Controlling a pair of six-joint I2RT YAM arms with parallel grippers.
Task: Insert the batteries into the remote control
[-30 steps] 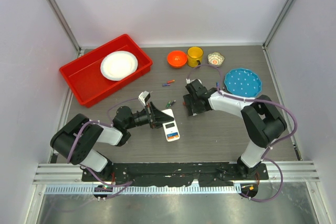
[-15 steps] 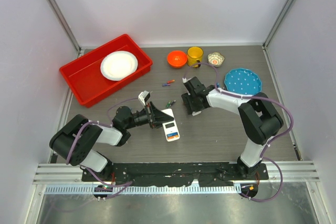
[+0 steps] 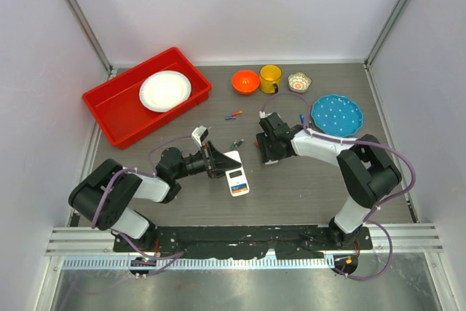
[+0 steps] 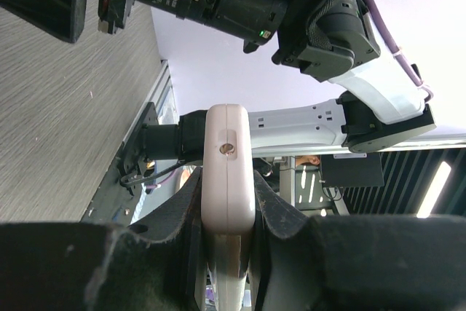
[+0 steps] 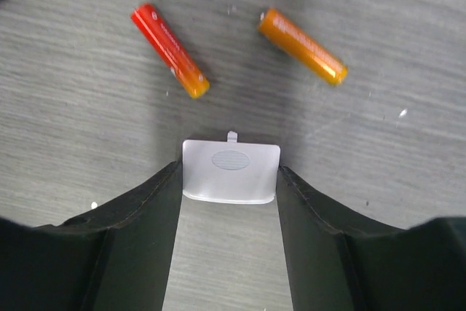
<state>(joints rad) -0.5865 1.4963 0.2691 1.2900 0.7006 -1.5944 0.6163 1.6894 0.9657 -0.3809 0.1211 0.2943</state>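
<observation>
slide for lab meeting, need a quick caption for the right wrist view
Right gripper straddling the white cover, with a red battery and an orange battery beyond.

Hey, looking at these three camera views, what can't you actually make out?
Remote control battery bay: top view shows only its upper side; left wrist view only its end, clamped in the left tool.
White cover: hidden under the right tool from above; right wrist view leaves unclear whether the tool grips or just flanks it.
Batteries: too small in the top view to read their polarity.
</observation>
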